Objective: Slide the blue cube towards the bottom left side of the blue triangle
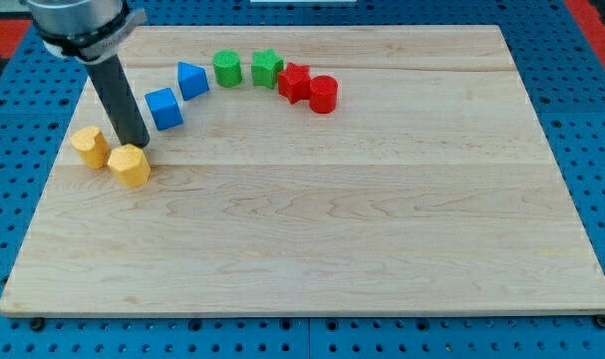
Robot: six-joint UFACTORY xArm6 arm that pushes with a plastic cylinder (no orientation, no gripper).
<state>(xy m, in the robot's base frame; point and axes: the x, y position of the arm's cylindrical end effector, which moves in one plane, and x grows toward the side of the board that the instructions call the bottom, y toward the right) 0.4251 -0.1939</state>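
Counter (pixel 312 219): a pale wooden board on a blue pegboard, carrying all blocks in an arc across the upper left. The rest of the surface carries nothing.

Arm: the dark rod descends from the view's top left. My tip (pixel 140 146) sits just above the yellow hexagon block (pixel 130 165), touching or nearly so, and just below-left of the blue cube (pixel 164 108). No end effector with jaws is fitted, so there is no apart-or-together state to report.

Task items: the blue cube lies just below-left of the blue triangle (pixel 192 80), near it with a narrow gap. Judgement: the cube is already close to its goal; only a short nudge remains.

Surroundings: a second yellow block (pixel 91 146) stands left of the tip. Green cylinder (pixel 226 69), green star (pixel 267 68), red star (pixel 295 81) and red cylinder (pixel 323 94) continue the arc rightward, clear of the working area. The yellow hexagon crowds the tip's approach.
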